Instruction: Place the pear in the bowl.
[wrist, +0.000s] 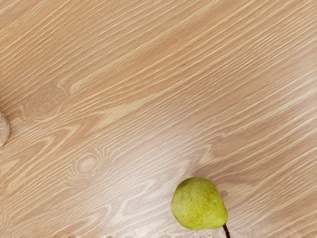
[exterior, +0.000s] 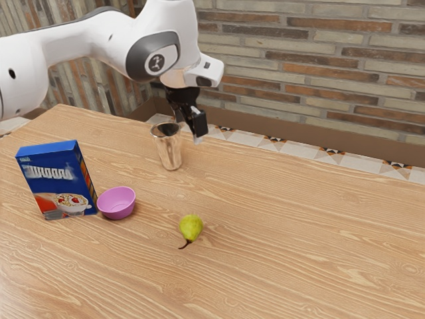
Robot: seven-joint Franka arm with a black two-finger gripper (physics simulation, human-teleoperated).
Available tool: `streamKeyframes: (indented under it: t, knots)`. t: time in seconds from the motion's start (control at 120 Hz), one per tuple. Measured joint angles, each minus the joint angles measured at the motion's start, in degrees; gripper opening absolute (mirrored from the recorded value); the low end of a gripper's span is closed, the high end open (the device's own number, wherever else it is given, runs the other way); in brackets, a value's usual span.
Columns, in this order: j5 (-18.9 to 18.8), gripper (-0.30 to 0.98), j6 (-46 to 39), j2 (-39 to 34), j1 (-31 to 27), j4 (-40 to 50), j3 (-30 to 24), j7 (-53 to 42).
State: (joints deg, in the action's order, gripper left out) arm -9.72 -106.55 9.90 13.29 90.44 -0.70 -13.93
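My gripper hangs above the table, beside and higher than the metal cup's rim, its fingers apart with nothing visible between them. The yellow-green pear lies on the table with its dark stem toward the exterior view's lower edge, well away from the gripper. In the wrist view the pear is on bare wood, stem at the lower edge. A pink bowl stands upright to the exterior view's left of the pear, apart from it; its visible inside holds nothing.
A shiny metal cup stands between the bowl and the gripper's side of the table. A blue cereal box stands upright close beside the bowl. The wrist view's edge shows part of a pale rounded object. Brick walls rise behind.
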Motion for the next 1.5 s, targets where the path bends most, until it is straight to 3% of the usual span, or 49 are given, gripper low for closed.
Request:
streamKeyframes:
  t: [0.133, 0.358, 0.533, 0.817, 1.125, 1.5]
  knots:
    - [-0.1, 0.68, 1.6, 1.6, -0.1, 0.5, 0.3, -4.7]
    - [6.9, 0.68, 2.7, 6.3, -2.1, 4.8, 0.5, -8.9]
    - [11.0, 0.69, 1.6, 6.4, -2.3, 10.0, 0.8, -5.9]
    - [16.8, 0.69, -7.4, 9.1, -3.7, 15.9, 2.1, 2.8]
    - [19.6, 0.69, -13.5, 11.5, -3.8, 17.9, 3.0, 13.4]
    - [20.0, 0.62, -18.0, 14.1, -4.0, 18.1, 3.1, 21.0]
